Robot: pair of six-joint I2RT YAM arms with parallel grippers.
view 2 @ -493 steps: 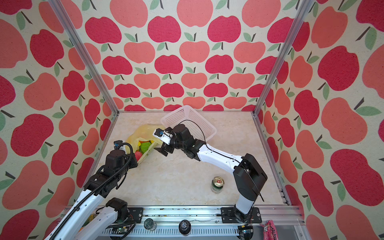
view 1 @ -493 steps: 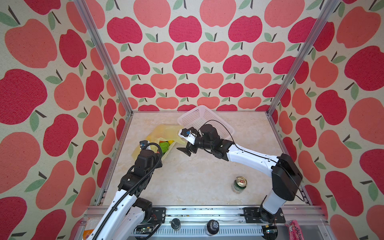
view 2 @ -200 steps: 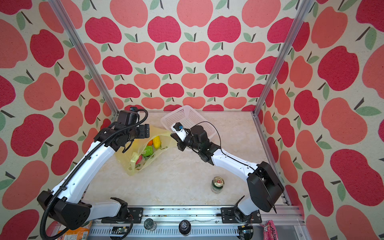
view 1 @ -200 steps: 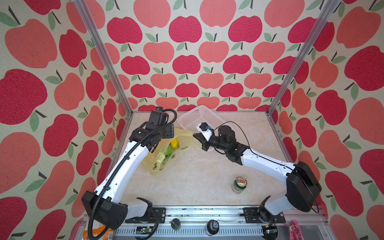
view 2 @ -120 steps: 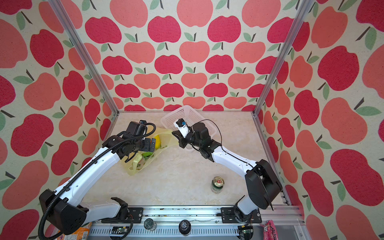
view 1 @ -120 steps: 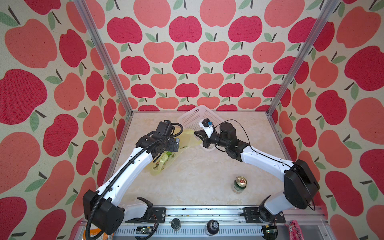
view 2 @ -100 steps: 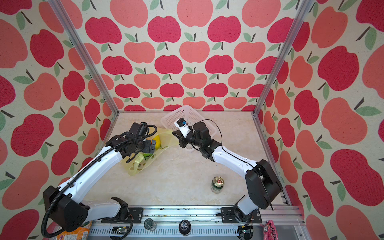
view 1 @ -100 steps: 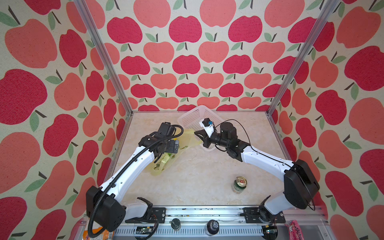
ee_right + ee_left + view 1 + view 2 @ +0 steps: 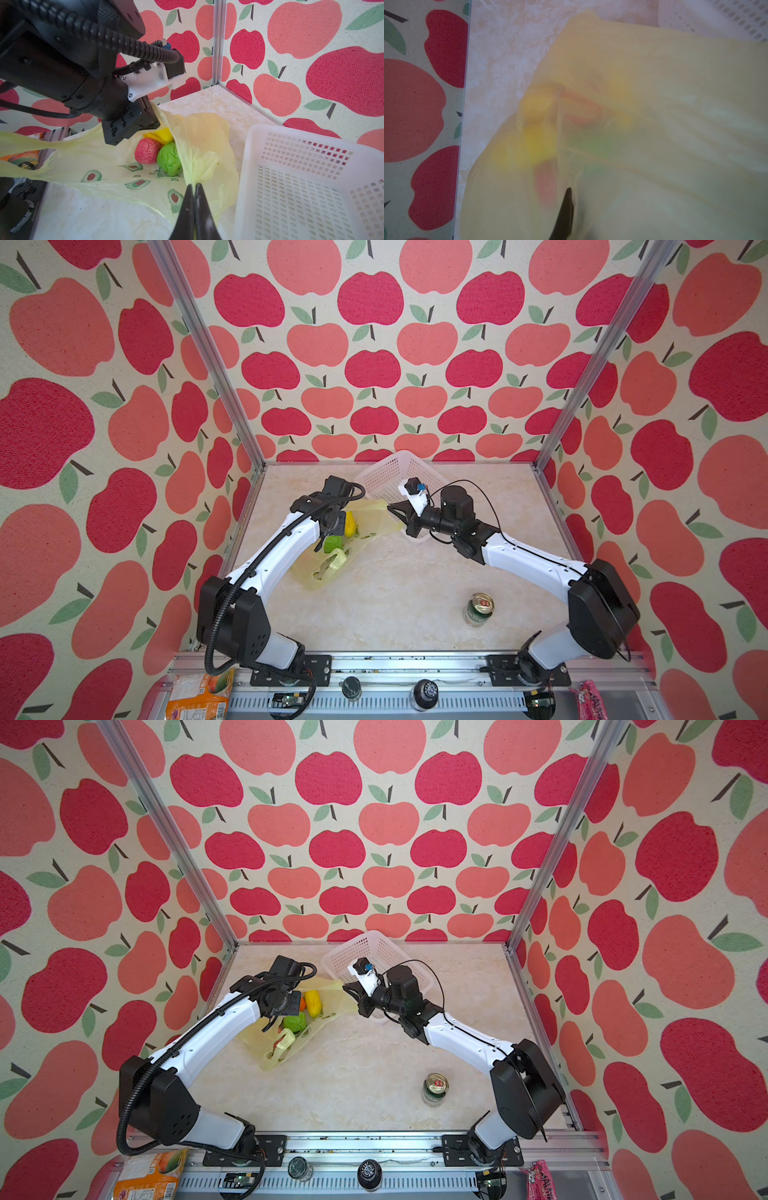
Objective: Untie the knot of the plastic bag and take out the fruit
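Observation:
The yellow plastic bag point(image 9: 316, 572) point(image 9: 266, 1052) with avocado prints lies left of the middle, its mouth pulled open. My right gripper point(image 9: 193, 185) point(image 9: 390, 508) is shut on the bag's far edge beside the basket. My left gripper point(image 9: 568, 191) point(image 9: 269, 1025) sits over the bag with its jaws together, pinching bag film that drapes across its camera. Yellow fruit point(image 9: 351, 524), green fruit point(image 9: 169, 159) and pink fruit point(image 9: 147, 153) lie inside. A twisted handle strip point(image 9: 284, 1042) lies bunched on the bag; I cannot tell whether it is a knot.
A white mesh basket point(image 9: 390, 472) point(image 9: 311, 187) stands tilted at the back, touching the bag's lifted edge. A green can point(image 9: 478, 610) stands upright at the front right. Apple-print walls close in the left, back and right sides.
My left arm swung from the back left wall down over the bag, and its gripper is shut, as before. The right gripper went from open to shut near the basket.

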